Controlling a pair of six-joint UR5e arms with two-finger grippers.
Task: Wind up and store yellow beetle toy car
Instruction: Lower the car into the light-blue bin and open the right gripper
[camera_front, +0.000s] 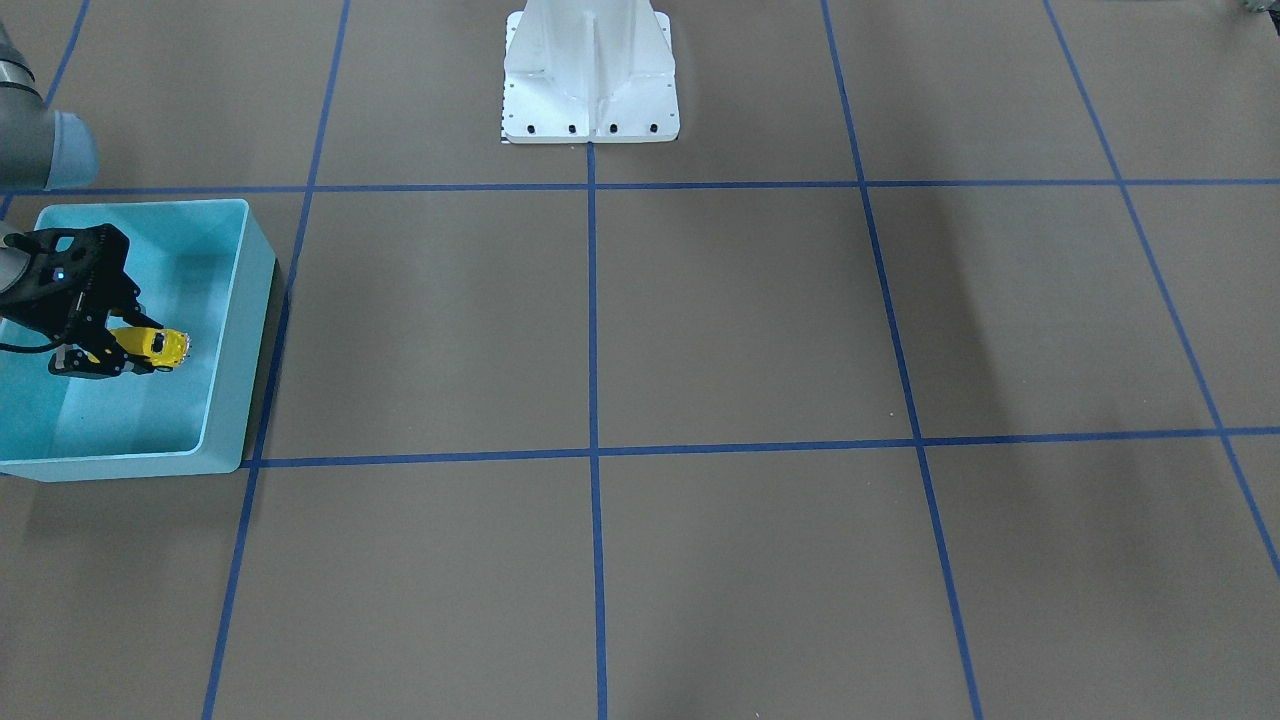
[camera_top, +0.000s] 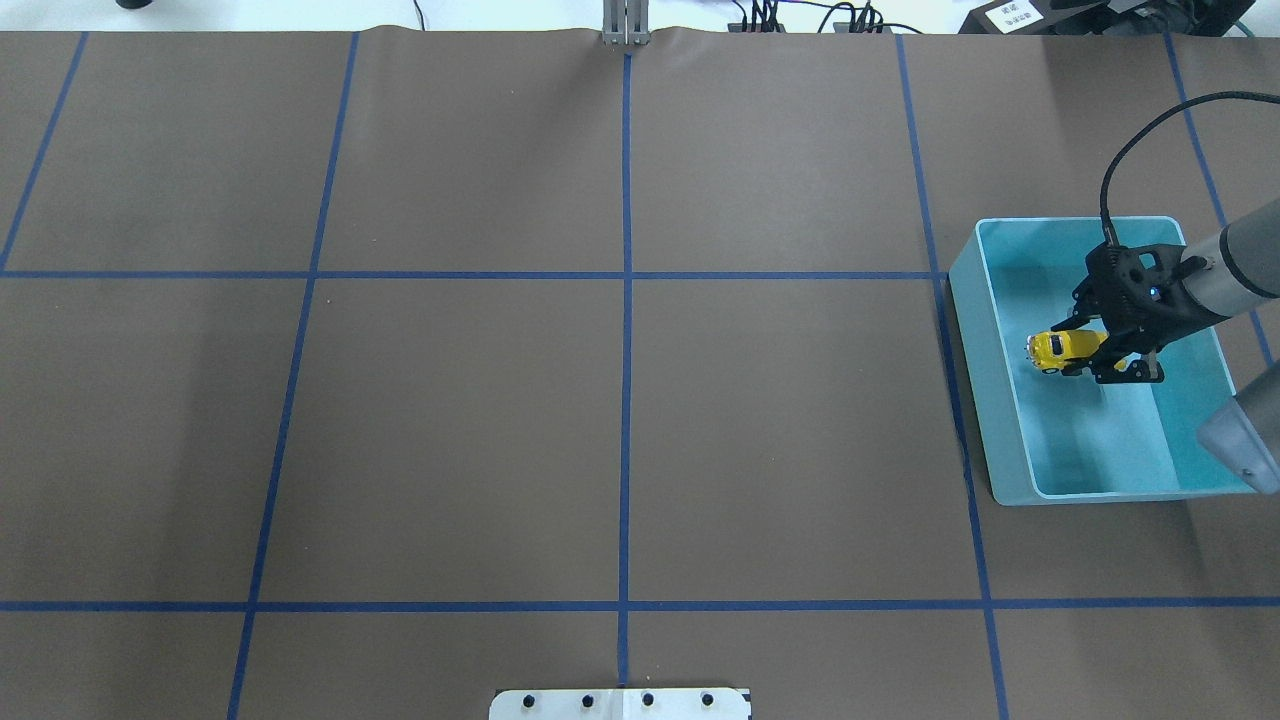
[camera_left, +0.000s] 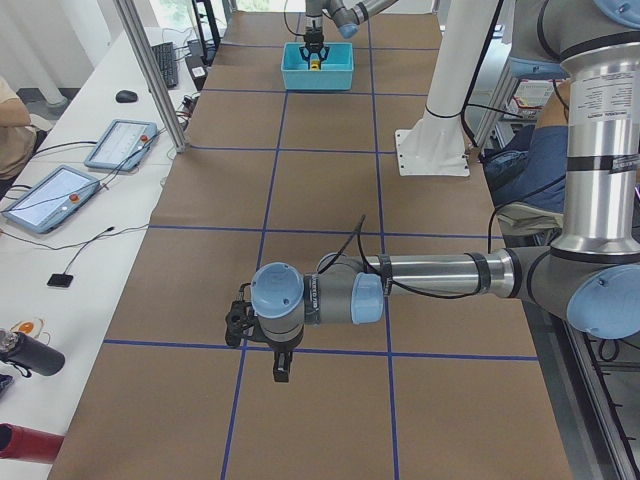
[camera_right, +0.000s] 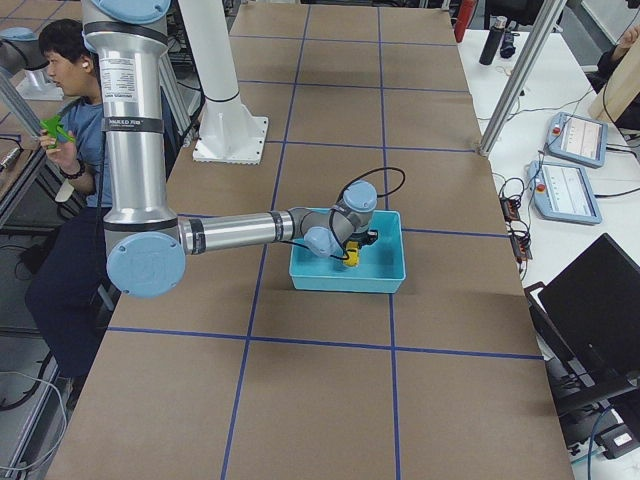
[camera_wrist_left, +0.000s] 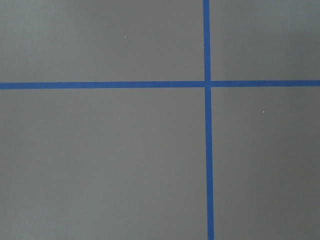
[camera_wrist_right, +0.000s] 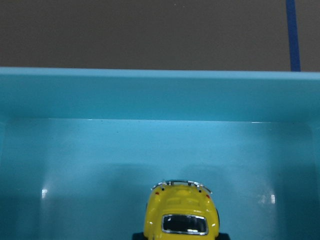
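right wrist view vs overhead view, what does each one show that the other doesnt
Only the right wrist view: a close look at the car's window and chrome trim. Only the overhead: the right arm, its jaws shut on the car, the bin's full outline, and the white base plate. Both: car, bin, blue tape on the brown table.

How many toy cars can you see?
1. The yellow beetle toy car is inside the turquoise bin, held between the fingers of the right gripper. No other car shows in any view.
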